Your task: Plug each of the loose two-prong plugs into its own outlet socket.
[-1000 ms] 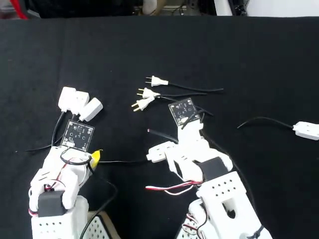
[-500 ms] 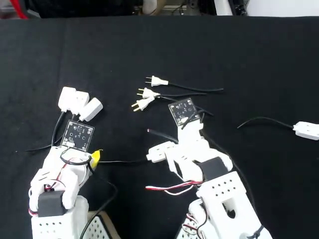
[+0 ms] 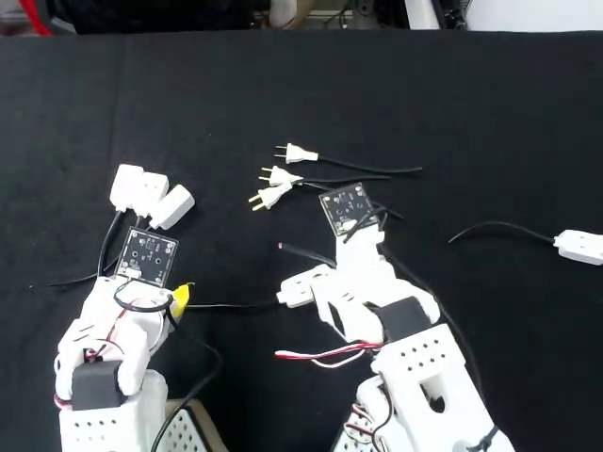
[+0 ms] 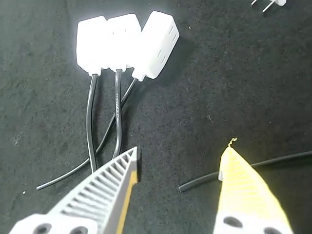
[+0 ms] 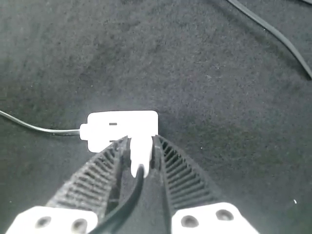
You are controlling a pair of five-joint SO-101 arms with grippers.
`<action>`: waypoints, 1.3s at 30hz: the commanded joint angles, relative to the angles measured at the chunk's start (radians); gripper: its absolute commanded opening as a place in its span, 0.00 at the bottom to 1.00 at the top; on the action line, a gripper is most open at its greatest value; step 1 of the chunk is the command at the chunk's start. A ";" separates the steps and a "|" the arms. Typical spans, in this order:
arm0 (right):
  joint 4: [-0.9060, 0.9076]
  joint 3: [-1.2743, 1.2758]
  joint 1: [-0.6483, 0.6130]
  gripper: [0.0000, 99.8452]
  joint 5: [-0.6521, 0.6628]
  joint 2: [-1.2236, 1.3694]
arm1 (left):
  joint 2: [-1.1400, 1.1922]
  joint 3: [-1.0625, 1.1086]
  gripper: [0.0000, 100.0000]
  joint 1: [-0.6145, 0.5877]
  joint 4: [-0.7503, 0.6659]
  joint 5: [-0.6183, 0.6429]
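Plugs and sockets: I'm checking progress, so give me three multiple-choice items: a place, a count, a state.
1. The cluster of three sockets lies: A ahead of the left gripper; B at the table's far right; C under the right arm.
2. Count of loose plugs lying together: A one; B three; C five.
3. The right gripper is: A open; B shut on a white plug; C holding a cable only.
Answers: A, they lie just beyond its open jaws; B, three lie side by side; B, its jaws clamp the plug at a socket.

No legible text or numbers, white outlet sockets (image 4: 122, 41) unmarked as far as readable, plugs (image 3: 280, 175) likewise
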 commanded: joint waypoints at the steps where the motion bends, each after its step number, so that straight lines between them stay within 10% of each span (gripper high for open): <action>1: 0.060 -0.107 0.008 0.01 -0.006 -0.002 | -0.003 -0.004 0.27 -0.005 0.012 -0.008; 16: 0.129 -0.401 0.041 0.01 0.020 0.495 | -0.003 -0.001 0.27 -0.005 0.009 -0.008; 39: 0.058 -0.349 -0.015 0.01 0.021 0.530 | -0.003 -0.001 0.27 -0.005 0.009 -0.009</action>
